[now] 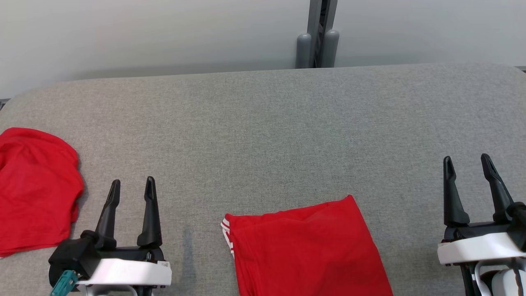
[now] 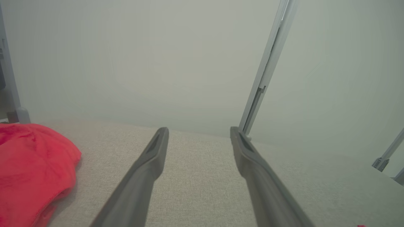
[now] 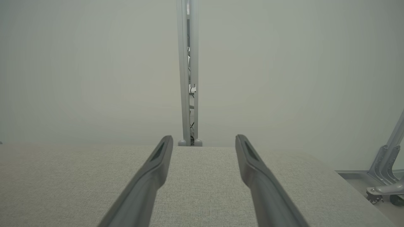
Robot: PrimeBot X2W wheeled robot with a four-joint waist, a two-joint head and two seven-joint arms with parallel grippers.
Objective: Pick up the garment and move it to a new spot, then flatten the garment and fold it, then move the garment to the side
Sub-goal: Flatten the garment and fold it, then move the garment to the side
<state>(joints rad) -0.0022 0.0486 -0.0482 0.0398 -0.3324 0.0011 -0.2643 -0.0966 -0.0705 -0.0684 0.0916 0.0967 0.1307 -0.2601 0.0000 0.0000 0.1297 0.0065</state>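
On the table, a red garment lies between the left hand and right hand, both spread, empty.

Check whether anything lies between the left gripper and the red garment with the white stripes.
Nothing visible does. Bare grey table separates the open left gripper from the striped red garment. The other red garment lies on the gripper's opposite side, out of the way.

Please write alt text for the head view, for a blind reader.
A red garment with white trim lies front-centre on a grey table, between the open left gripper and right gripper. Another red garment lies far left.
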